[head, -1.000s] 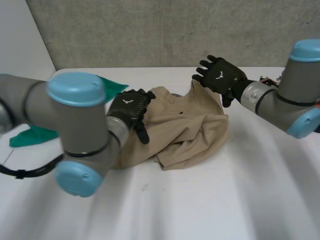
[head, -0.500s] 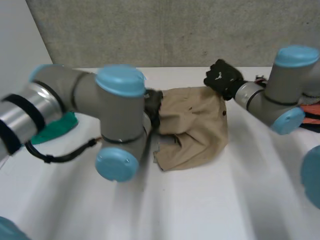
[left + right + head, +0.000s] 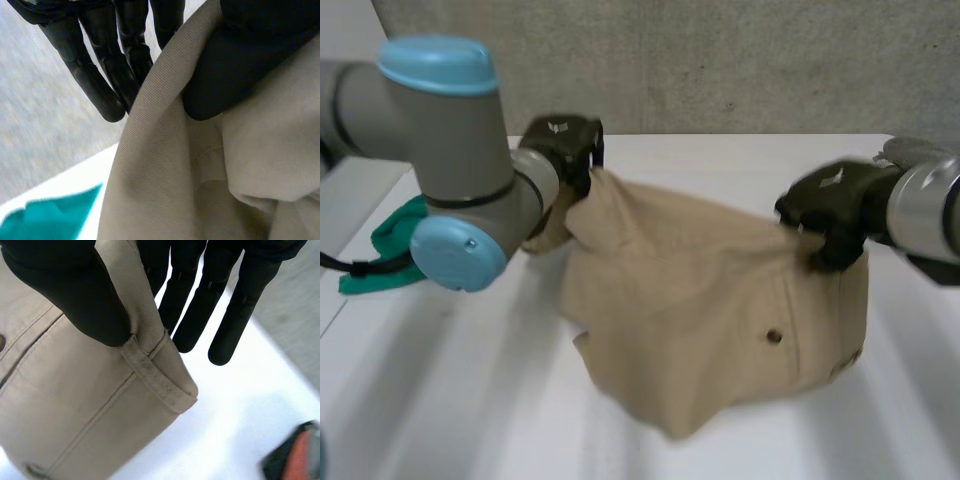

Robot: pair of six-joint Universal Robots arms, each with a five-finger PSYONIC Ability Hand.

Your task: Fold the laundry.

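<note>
Two robot hands hold a tan garment [image 3: 710, 310] stretched in the air over a white table [image 3: 470, 420]; whether its lower hem touches the tabletop is hard to tell. The left hand [image 3: 560, 150] pinches the cloth's ten-o'clock corner, thumb pressed against straight fingers. The right hand [image 3: 825, 205] clamps the waistband beside a belt loop [image 3: 150, 371] at about three o'clock, thumb against fingers likewise. A green cloth [image 3: 380, 240] lies apart at the table's nine-o'clock edge. The step in hand appears to be spreading the garment before any fold. The next move calls for lowering it flat toward six o'clock, holding both pinches until the sagging middle rests smooth.
</note>
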